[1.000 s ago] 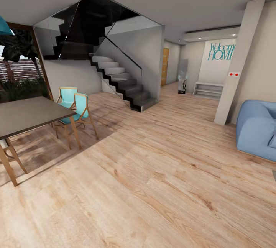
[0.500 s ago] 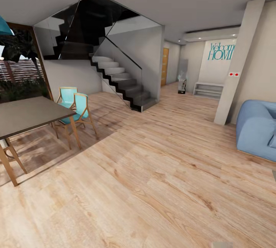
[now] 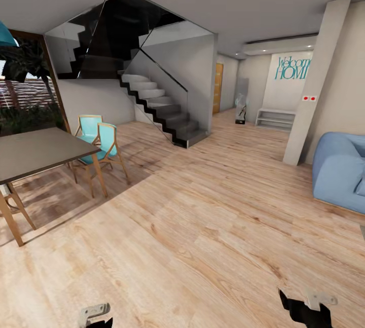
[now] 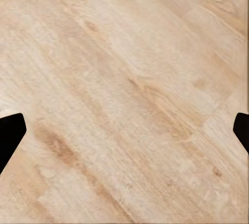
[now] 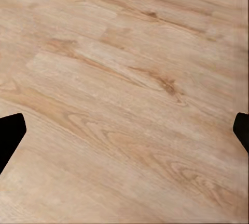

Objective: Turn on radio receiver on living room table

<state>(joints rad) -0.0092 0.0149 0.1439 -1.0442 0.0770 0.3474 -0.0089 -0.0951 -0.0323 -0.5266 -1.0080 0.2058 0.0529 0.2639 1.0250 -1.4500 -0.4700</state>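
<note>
The radio receiver and the low grey coffee table are out of view. I face a room with a light wood plank floor (image 3: 203, 226). The end of the blue sofa (image 3: 340, 171) is at the right edge. My left gripper (image 3: 95, 316) and right gripper (image 3: 306, 307) poke up at the bottom of the head view. In the left wrist view the left gripper (image 4: 124, 130) is open, with dark fingertips (image 4: 9, 130) wide apart over bare planks. The right gripper (image 5: 124, 130) is open the same way, with nothing between its fingertips (image 5: 10, 130).
A taller dark-topped table with wooden legs (image 3: 35, 153) and two turquoise chairs (image 3: 101, 143) stand at the left. A dark staircase (image 3: 162, 110) rises at the back centre. A white pillar (image 3: 314, 84) stands before the sofa, and a hallway opens behind it.
Both grippers have come up into the bottom of the head view, the right one first. The room itself has not shifted.
</note>
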